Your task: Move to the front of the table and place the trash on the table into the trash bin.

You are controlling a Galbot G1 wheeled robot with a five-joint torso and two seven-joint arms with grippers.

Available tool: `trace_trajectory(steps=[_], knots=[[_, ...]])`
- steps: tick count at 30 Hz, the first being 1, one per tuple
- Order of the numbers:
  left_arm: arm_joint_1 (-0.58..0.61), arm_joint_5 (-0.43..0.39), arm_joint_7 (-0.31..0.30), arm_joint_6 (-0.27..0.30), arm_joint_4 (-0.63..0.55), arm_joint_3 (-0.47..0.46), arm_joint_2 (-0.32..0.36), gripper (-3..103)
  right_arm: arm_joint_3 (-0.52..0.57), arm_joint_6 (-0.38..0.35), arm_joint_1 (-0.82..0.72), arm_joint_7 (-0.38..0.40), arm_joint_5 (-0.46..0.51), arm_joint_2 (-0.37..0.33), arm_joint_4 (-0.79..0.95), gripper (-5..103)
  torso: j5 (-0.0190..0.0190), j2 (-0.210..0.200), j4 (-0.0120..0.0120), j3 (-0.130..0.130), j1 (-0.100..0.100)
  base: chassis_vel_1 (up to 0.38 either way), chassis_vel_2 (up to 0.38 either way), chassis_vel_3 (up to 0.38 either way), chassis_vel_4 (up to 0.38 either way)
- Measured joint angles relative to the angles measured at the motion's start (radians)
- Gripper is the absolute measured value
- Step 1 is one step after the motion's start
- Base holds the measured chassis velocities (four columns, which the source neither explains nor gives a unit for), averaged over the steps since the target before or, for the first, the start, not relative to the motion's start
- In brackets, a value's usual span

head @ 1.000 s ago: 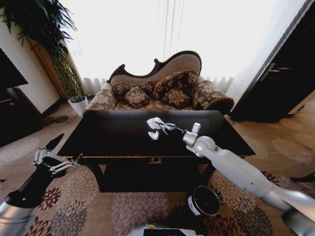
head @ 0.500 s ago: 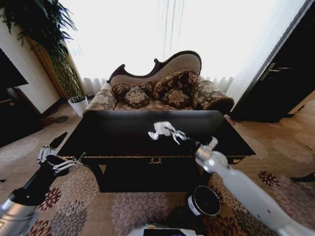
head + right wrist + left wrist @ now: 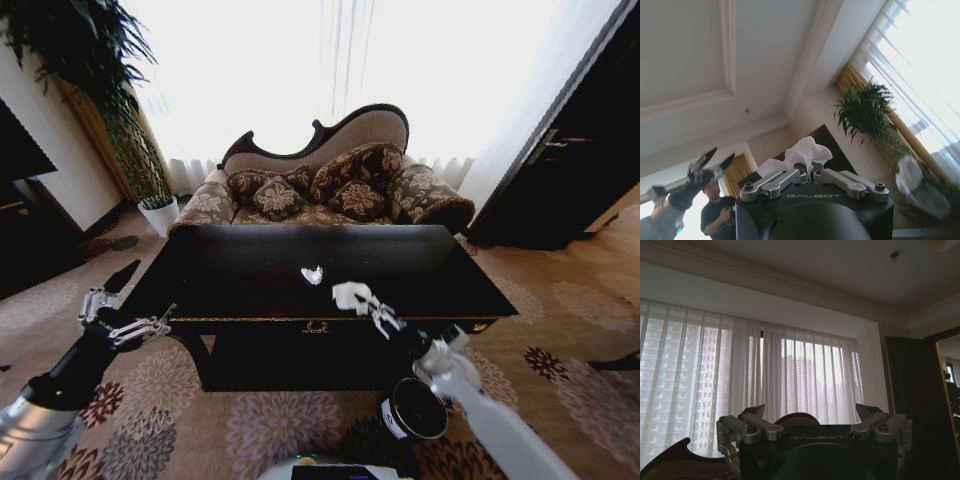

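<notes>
Clamping a crumpled white paper scrap [image 3: 352, 296], the right gripper [image 3: 368, 310] hung over the front edge of the table [image 3: 250, 275], its fingers [image 3: 771, 184] drawn nearly together on the paper in the right wrist view [image 3: 802, 152]. Just below and to the right of it on the carpet stood the trash bin [image 3: 416, 408], a small round dark bucket with a white label on its side; its inside looked dark and what lay in it could not be told. Behind the gripper, a second small white scrap [image 3: 312, 274] rested on the glossy black tabletop near the middle.

Compared with a second before, the right arm had pulled back from the middle of the tabletop toward the robot, carrying its scrap from beside the other piece to the front edge above the bin, while the second scrap stayed where it was. The left gripper [image 3: 122, 318] hovered off the table's left front corner, much as earlier, its fingers [image 3: 757, 418] spread wide and empty in the left wrist view.

Farther out, a patterned sofa [image 3: 320, 185] with cushions stood behind the table before bright sheer curtains [image 3: 330, 70], and a potted plant [image 3: 120, 110] rose at the left.
</notes>
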Motion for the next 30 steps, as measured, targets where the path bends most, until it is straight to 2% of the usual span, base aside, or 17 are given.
trace_trajectory(steps=[9,17,20,21,26,27,29,30], knots=[[-0.018,-0.002,0.0,0.0,0.0,0.019,0.001,100,0.01,0.05,-0.053,-0.12,-0.189,0.02,-0.163,1,0.0001,0.0,0.0001,0.0,0.0,0.0,0.0,0.0,0.0],[-0.02,-0.012,0.0,-0.004,0.0,0.014,0.0,100,0.01,0.073,-0.053,-0.11,-0.306,0.035,-0.296,1,0.0001,0.0,0.0001,0.0,0.0,0.0,0.0,0.0,0.0],[-0.019,-0.014,0.0,-0.004,0.0,0.012,0.001,100,0.007,0.097,-0.034,-0.046,-0.414,0.036,-0.365,1,0.0001,0.0,0.0001,0.0,0.0,0.0,0.0,0.0,0.0],[-0.019,-0.014,0.0,-0.004,0.0,0.012,0.001,100,0.007,0.097,-0.034,-0.046,-0.414,0.036,-0.365,1,0.0001,0.0,0.0001,0.0,0.0,0.0,0.0,0.0,0.0],[-0.012,-0.018,0.0,-0.004,0.0,0.005,0.001,100,0.016,0.098,-0.007,0.132,-0.611,0.034,-0.435,1,0.0001,0.0,0.0001,0.0,0.0,0.0,0.0,0.0,0.0],[-0.012,-0.019,0.0,-0.005,0.0,0.004,0.001,100,0.017,0.094,-0.002,0.169,-0.639,0.034,-0.443,1,0.0001,0.0,0.0001,0.0,0.0,0.0,0.0,0.0,0.0],[-0.012,-0.019,0.0,-0.005,0.0,0.003,0.0,100,0.017,0.09,0.0,0.194,-0.657,0.033,-0.448,1,0.0002,0.0,0.0001,0.0,0.0,0.0,0.0,0.0,0.0],[-0.01,-0.019,0.0,-0.005,0.0,0.003,-0.002,100,0.017,0.072,0.008,0.271,-0.716,0.032,-0.461,1,0.0001,0.0,0.0001,0.0,0.0,0.0,0.0,0.0,0.0]])
